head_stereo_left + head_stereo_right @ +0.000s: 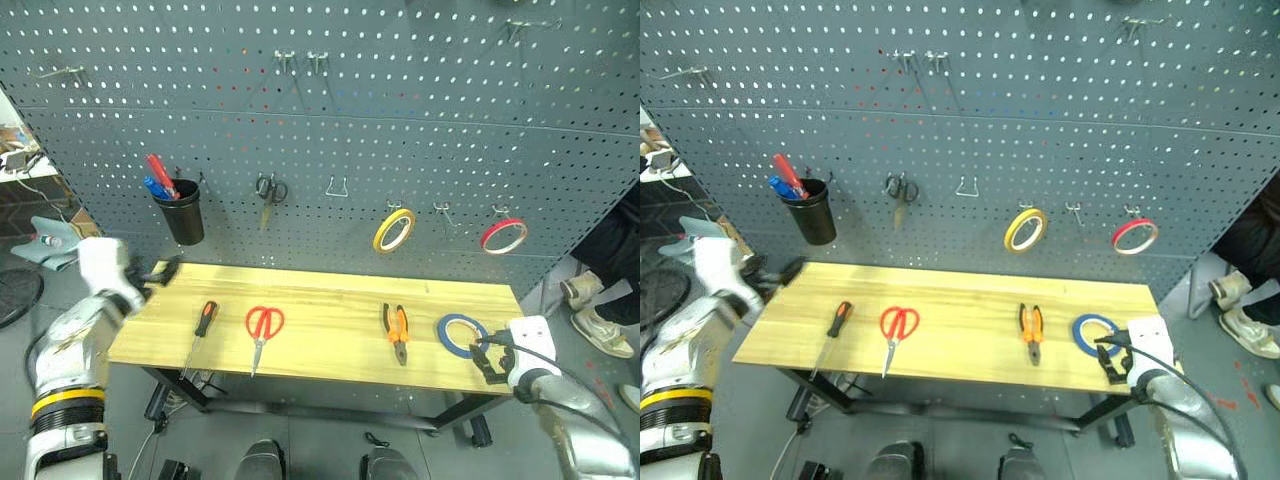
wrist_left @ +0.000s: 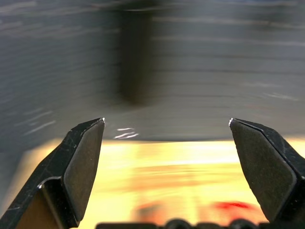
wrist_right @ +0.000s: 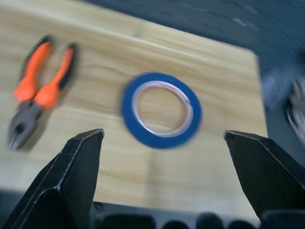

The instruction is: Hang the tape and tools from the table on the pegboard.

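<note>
Tape | flat beside pliers | right fingers spread wide

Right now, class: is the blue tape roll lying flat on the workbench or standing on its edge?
Lying flat. The blue tape roll shows its full ring and hollow centre face-up on the workbench, beside the pliers.

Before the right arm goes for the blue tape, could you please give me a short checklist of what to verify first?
1. Right tool open: ok, jaws wide.
2. Blue tape lying flat on the table, free of the pliers: ok.
3. Right tool lined up on the tape: ok, the ring sits between its jaws in the wrist view.
4. Left tool open and holding nothing: ok.
5. Free hook on the pegboard between the yellow and red rolls: ok.
</note>
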`<state>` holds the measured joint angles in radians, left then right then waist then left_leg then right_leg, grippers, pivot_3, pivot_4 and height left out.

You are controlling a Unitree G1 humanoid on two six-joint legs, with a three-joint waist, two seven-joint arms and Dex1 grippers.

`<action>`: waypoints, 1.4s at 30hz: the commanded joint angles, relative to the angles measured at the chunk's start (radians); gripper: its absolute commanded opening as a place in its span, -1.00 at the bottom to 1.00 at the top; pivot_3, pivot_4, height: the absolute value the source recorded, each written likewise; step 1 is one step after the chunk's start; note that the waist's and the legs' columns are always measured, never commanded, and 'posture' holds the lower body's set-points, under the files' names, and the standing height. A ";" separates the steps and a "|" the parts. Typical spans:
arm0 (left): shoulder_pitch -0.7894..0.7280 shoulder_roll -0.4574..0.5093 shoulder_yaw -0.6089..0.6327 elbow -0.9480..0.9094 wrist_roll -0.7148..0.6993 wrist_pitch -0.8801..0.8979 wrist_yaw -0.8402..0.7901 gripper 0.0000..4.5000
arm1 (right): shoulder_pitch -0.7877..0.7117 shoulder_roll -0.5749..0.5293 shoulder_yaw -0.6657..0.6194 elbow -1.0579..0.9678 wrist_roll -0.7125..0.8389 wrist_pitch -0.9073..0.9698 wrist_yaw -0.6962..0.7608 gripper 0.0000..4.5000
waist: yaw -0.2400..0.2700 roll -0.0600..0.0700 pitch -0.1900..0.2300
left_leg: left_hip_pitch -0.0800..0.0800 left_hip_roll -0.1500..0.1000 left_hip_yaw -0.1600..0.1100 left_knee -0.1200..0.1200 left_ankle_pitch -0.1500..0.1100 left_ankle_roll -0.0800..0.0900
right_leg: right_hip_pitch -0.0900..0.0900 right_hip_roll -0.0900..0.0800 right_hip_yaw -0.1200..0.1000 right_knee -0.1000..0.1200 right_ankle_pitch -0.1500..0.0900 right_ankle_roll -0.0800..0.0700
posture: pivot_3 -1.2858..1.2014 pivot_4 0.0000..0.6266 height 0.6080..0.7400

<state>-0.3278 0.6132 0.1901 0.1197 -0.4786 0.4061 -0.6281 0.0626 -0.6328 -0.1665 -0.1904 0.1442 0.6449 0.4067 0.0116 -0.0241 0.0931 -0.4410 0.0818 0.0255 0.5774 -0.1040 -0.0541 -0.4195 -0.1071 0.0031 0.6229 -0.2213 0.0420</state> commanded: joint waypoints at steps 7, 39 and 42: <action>-0.137 -0.014 -0.293 -0.293 -0.156 0.177 -0.425 0.97 | -0.359 -0.132 0.156 0.336 -0.016 -0.009 0.266 1.00 | -0.009 -0.007 0.102 | -0.002 0.002 -0.004 0.015 -0.002 0.010 | -0.002 0.013 0.014 0.006 0.000 0.000 | 0.07 -0.13 1.00; -0.265 -0.137 -0.369 -0.245 -0.137 0.215 -0.587 1.00 | -0.681 -0.063 0.270 1.024 -0.175 -0.277 0.386 -0.44 | -0.001 -0.011 0.293 | -0.035 -0.009 -0.006 0.032 -0.004 0.032 | -0.020 0.016 0.036 0.010 0.000 0.024 | 0.10 0.49 1.00; -0.261 -0.137 -0.362 -0.252 -0.148 0.231 -0.581 1.00 | -0.652 -0.058 0.273 1.002 -0.183 -0.288 0.392 -0.81 | -0.001 -0.011 0.293 | -0.035 -0.009 -0.006 0.032 -0.004 0.032 | -0.020 0.016 0.036 0.010 0.000 0.025 | 0.10 0.48 1.00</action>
<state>-0.5847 0.4790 -0.1885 -0.0866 -0.5965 0.6279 -1.2086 -0.6361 -0.6954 0.0895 0.8034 -0.0199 0.3585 0.7921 0.0109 -0.0348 0.3860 -0.4761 0.0731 0.0190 0.6093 -0.1078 -0.0224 -0.4392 -0.0913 0.0387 0.6323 -0.2214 0.0668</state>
